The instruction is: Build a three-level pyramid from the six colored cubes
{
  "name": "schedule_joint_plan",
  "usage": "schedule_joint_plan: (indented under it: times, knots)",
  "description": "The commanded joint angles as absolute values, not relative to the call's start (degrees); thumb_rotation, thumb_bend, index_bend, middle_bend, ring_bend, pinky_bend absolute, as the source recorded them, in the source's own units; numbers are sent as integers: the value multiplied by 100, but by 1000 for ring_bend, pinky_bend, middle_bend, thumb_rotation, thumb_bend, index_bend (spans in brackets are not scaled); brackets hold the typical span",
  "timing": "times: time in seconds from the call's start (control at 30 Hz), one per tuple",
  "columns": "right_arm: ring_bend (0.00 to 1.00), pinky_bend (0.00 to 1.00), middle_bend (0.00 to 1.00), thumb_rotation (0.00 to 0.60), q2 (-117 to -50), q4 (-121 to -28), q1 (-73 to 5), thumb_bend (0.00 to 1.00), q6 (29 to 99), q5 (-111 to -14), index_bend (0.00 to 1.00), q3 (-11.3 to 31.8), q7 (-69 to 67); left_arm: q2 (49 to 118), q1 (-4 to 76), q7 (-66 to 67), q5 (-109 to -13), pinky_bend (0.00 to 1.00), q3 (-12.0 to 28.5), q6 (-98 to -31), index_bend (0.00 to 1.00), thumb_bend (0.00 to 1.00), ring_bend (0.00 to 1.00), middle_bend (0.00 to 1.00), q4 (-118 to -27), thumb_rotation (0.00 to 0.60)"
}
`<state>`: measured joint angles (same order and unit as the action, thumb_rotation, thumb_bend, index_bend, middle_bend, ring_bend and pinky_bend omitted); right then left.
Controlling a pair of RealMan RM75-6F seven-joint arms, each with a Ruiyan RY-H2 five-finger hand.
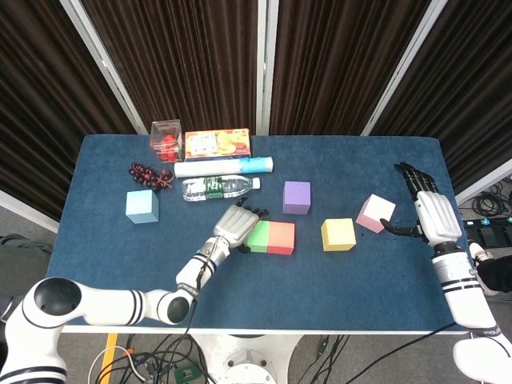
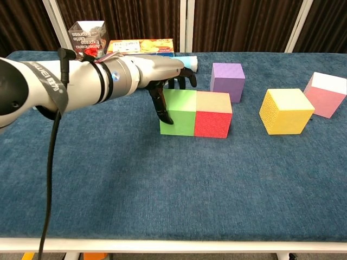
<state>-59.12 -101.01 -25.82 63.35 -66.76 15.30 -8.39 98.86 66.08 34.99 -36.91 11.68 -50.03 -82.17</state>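
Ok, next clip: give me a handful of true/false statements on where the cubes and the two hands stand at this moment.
1. The green cube and the red cube sit side by side, touching. True.
2. A cube is already stacked on top of another. False: all six cubes lie on the table, none on a second level.
3. The left hand is at the green cube's outer side. True.
4. The right hand holds the pink cube. False: it holds nothing, its fingers are spread beside the pink cube.
5. The light blue cube stands next to the yellow cube. False: it sits far off on the table's left side, near the grapes.
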Motion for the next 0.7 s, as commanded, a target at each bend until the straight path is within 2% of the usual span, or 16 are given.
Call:
schedule_joint_plan:
  times: [0.03, 0.17, 0.37, 0.5, 0.7]
  knots:
    - [0, 0, 30, 600, -5908, -10108, -2579, 124, 6338, -6682, 0, 1532, -848, 9718, 6543, 3441, -3793, 76, 1172, -5079, 142, 125, 171, 165, -8463, 600]
    - [0, 0, 30, 600, -5917, -10116, -2562, 125, 6367, -6709, 0, 1530, -876, 9324, 6364, 3239, -4035, 75, 1203, -5229, 141, 125, 164, 155, -8996, 600]
    - [0, 0, 30, 600, -5907, -10130, -2501, 130, 6407, -6797, 0, 1478, -938, 8383, 5770, 2493, -4739, 75, 1195, -5513, 141, 125, 163, 155, -9752, 600]
    - [0, 0, 30, 600, -5888, -10154, -2454, 130, 6447, -6892, 0, 1440, -987, 7874, 5316, 2035, -5122, 73, 1090, -5768, 142, 124, 163, 155, -9705, 600]
    - [0, 0, 30, 600, -5874, -10197, -2390, 130, 6468, -7022, 0, 1343, -999, 7443, 4844, 1457, -5302, 72, 838, -5617, 145, 125, 163, 161, -9245, 600]
